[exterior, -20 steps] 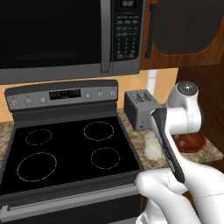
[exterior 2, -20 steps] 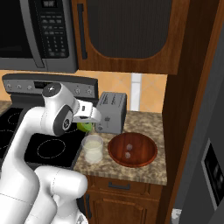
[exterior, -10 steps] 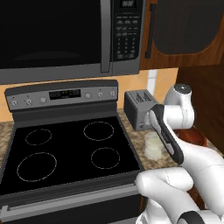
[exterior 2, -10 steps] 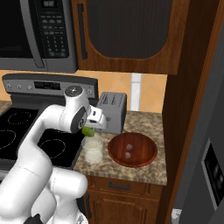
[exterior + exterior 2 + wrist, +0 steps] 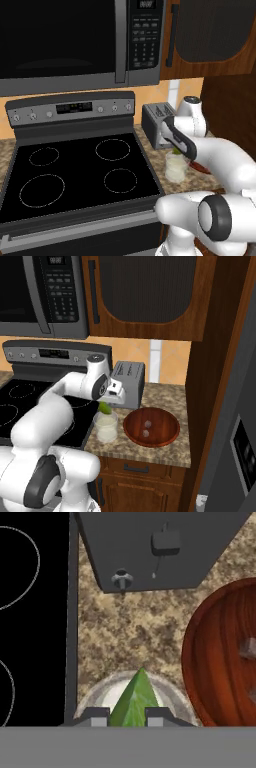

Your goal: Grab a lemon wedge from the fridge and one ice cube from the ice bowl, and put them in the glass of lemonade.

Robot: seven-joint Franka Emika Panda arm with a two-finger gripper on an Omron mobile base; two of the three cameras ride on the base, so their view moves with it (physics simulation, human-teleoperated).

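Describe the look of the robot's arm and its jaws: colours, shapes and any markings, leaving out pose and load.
The arm is glossy white, built of rounded, bulbous segments with dark grey joint rings and a dark stripe along the forearm. Its gripper ends in two small dark, blocky jaws. No cables or lettering are visible.

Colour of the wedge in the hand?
Green, slightly yellowish; the lemon wedge shows best in the hand view, pinched over the glass of lemonade.
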